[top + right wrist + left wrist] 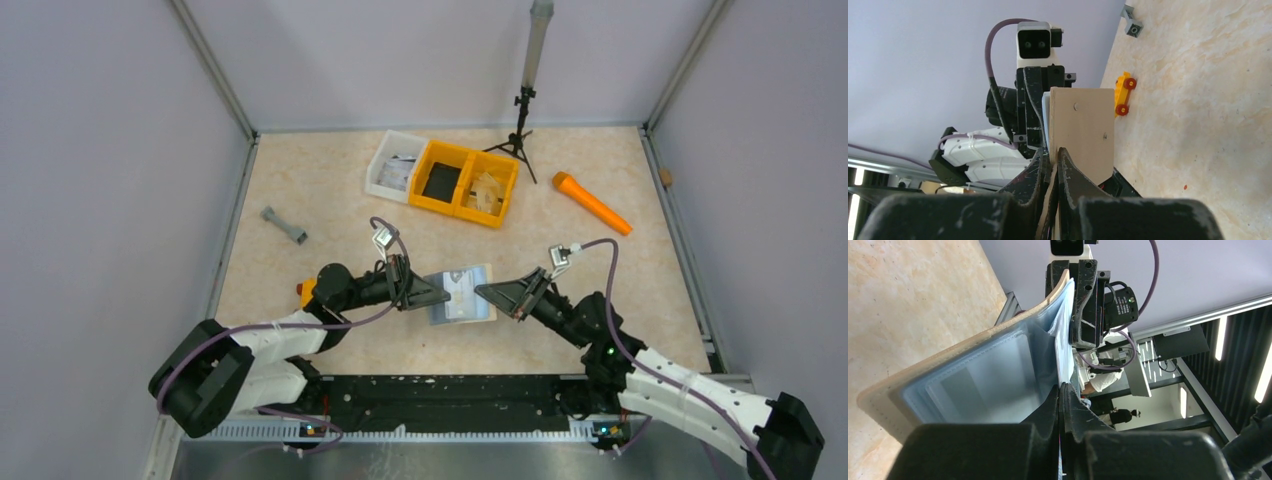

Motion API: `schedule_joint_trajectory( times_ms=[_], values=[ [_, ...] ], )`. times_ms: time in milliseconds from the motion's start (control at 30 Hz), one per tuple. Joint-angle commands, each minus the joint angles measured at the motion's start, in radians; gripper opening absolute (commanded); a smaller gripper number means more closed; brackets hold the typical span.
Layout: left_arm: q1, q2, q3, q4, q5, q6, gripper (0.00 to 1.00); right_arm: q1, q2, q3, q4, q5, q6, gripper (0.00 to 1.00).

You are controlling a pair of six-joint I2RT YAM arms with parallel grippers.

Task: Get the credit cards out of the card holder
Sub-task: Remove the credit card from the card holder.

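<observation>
Left gripper [437, 295] clenched on thin pale leaf [1064, 340] at card holder [462, 295] 9 o'clock edge, card or sleeve unclear. Right gripper [487, 292] clamps 3 o'clock edge. Holder opened, mid-table. Extraction step; next needs a leftward pull, right anchoring.

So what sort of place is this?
Probably a robotics lab test cell: a left arm and right arm bolted to a walled table, a tripod at the back, bins of props.

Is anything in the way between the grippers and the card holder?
No, nothing visible. The left gripper and the right gripper are both shut on the card holder, one at each side.
</observation>
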Motion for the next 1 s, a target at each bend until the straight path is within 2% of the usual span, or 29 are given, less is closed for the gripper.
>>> schedule_joint_trajectory(
  times_ms=[0,100,167,200,267,333,367,500,633,767,833,867,967],
  values=[
    [0.004,-0.022,-0.005,0.073,0.007,0.001,0.00,-0.016,-0.020,-0.006,0.086,0.009,0.031,0.00],
    [0.004,-0.021,0.000,0.067,0.009,0.002,0.00,-0.017,-0.004,0.011,0.079,-0.014,-0.001,0.02],
    [0.005,-0.018,0.008,0.061,0.013,0.004,0.00,-0.017,0.020,0.034,0.063,-0.041,-0.037,0.21],
    [0.005,-0.015,0.012,0.060,0.015,0.005,0.00,-0.017,0.037,0.050,0.049,-0.055,-0.057,0.27],
    [0.005,-0.014,0.019,0.055,0.017,0.008,0.00,-0.016,0.061,0.098,-0.010,-0.075,-0.099,0.30],
    [0.005,-0.013,0.025,0.041,0.019,0.017,0.00,-0.017,0.077,0.129,-0.074,-0.079,-0.138,0.29],
    [0.005,-0.014,0.026,0.034,0.020,0.022,0.00,-0.017,0.085,0.136,-0.089,-0.081,-0.149,0.26],
    [0.004,-0.013,0.027,0.008,0.020,0.037,0.00,-0.016,0.112,0.142,-0.116,-0.087,-0.159,0.01],
    [0.004,-0.018,0.023,-0.007,0.022,0.049,0.01,-0.017,0.127,0.120,-0.088,-0.090,-0.150,0.00],
    [0.005,-0.043,0.015,-0.025,0.011,0.066,0.17,-0.016,0.109,0.106,-0.100,-0.066,-0.139,0.00],
    [0.004,-0.053,0.018,-0.034,0.012,0.073,0.21,-0.016,0.106,0.090,-0.074,-0.070,-0.126,0.00],
    [0.005,-0.056,0.021,-0.030,0.013,0.073,0.19,-0.017,0.108,0.089,-0.069,-0.072,-0.123,0.00],
    [0.004,-0.060,0.025,-0.028,0.022,0.070,0.06,-0.017,0.112,0.094,-0.088,-0.071,-0.122,0.00]
  ],
)
